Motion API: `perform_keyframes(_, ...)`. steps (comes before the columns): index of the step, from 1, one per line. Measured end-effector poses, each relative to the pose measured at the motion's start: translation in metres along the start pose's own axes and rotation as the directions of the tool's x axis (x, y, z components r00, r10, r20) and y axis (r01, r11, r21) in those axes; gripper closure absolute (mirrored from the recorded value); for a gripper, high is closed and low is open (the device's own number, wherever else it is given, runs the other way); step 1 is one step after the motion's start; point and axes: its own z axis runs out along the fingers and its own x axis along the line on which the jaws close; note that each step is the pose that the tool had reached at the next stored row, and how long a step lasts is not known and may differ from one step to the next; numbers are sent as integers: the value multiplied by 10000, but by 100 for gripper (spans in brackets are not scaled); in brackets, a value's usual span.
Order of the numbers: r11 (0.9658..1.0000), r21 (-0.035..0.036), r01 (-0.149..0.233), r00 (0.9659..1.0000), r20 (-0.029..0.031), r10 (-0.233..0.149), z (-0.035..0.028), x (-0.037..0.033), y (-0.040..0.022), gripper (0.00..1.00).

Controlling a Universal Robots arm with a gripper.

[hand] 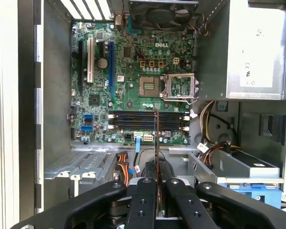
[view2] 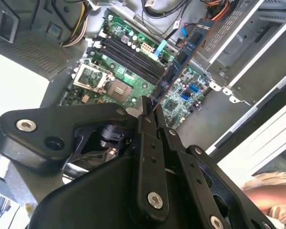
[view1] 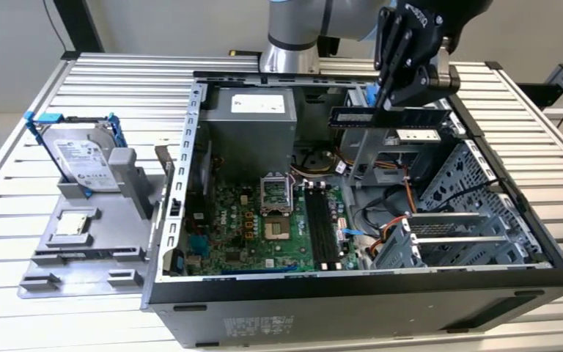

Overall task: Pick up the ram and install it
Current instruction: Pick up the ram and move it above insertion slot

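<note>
Slatted metal table point(view1: 556, 176) carries an open PC case point(view1: 360, 308) lying on its side. On the ext. view's left of the case sits a grey fixture point(view1: 86, 249) w/ a silver hard drive point(view1: 81, 165) in a blue frame, leaning, well apart from the work. Inside the case: green motherboard point(view1: 252, 235) flat on the case floor, CPU socket point(view1: 273, 194) mid-board, and long black memory slots point(view1: 322, 227) just beside the socket, also seen in both wrist views point(hand: 148, 121) point(view2: 133, 55). PSU point(view1: 252, 110) fills the far end, a fan point(hand: 157, 12) sits at the board's top edge in the first wrist view, and the perforated drive cage point(view1: 457, 235) takes the ext. view's right. A bundle of orange/black cables point(view1: 399, 220) lies between slots and cage, near the slots' ends, closest clutter to them. The slots are in plain sight past the ram in both wrist views. Arm point(view1: 292, 37) reaches in from the far side. The gripper point(view1: 391, 106) points down over the case's middle, above the rim. Jaws are pinching the ram point(view1: 389, 117) by its upper long edge. The ram is horizontal in the air, well above board and slots, touching neither. It's edge-on in the first wrist view point(hand: 156, 138), where it crosses the slots, and its chip side is visible in the second wrist view point(view2: 183, 55).
</note>
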Motion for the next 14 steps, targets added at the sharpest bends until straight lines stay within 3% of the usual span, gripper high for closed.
perform_keyframes(14, 10000, 0, -25, 10000, 1, 25, 4, -122, -1, 100)
